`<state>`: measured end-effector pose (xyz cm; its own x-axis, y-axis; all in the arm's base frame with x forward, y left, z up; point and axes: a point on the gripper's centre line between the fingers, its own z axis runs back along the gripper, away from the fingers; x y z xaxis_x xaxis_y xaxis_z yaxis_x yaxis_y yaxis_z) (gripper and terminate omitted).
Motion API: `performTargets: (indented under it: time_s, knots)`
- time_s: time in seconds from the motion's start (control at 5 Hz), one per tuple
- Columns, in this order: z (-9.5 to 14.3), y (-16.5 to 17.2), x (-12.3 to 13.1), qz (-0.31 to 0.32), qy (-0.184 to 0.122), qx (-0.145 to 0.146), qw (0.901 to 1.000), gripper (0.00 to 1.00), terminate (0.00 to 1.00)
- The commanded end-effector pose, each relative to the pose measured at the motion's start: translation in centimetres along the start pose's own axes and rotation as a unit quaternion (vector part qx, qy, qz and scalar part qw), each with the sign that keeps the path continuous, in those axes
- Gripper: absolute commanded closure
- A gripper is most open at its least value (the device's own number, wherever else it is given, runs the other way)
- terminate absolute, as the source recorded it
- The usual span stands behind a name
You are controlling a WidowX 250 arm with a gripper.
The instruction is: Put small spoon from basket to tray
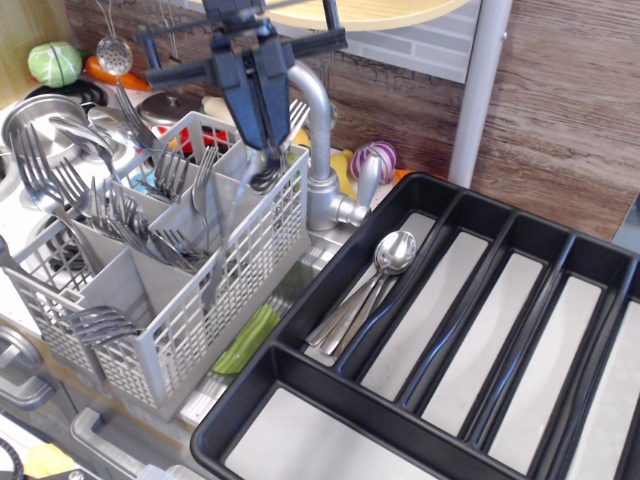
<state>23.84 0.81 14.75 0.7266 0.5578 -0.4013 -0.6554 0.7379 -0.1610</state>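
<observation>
My gripper [264, 148] hangs over the back right corner of the light grey basket [215, 320], its fingers close together. A thin blurred steel piece, seemingly the small spoon [217, 255], hangs from it down and to the left in front of the basket. Its bowl is hidden by the fingers. Another spoon bowl [262, 175] stands in the back right compartment just under the fingertips. The black tray [300, 385] lies to the right, with several spoons [392, 252] in its leftmost long slot.
The grey faucet [318, 150] arches right behind my gripper, between basket and tray. Several forks [110, 215] stand in the basket. Steel pots [40, 120] and a skimmer ladle [113, 52] are at the back left. A red onion [378, 160] lies behind the tray.
</observation>
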Motion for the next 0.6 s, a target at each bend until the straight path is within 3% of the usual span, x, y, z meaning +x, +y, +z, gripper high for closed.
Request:
performTargets:
  time_s: [0.0, 0.4]
  knots:
    - [-1.3, -0.7, 1.7, -0.042, -0.003, -0.053, 0.9977, 1.0, 0.0]
    - [-3.5, -1.9, 3.4, -0.076, 0.012, -0.101, 0.9919, 1.0, 0.0]
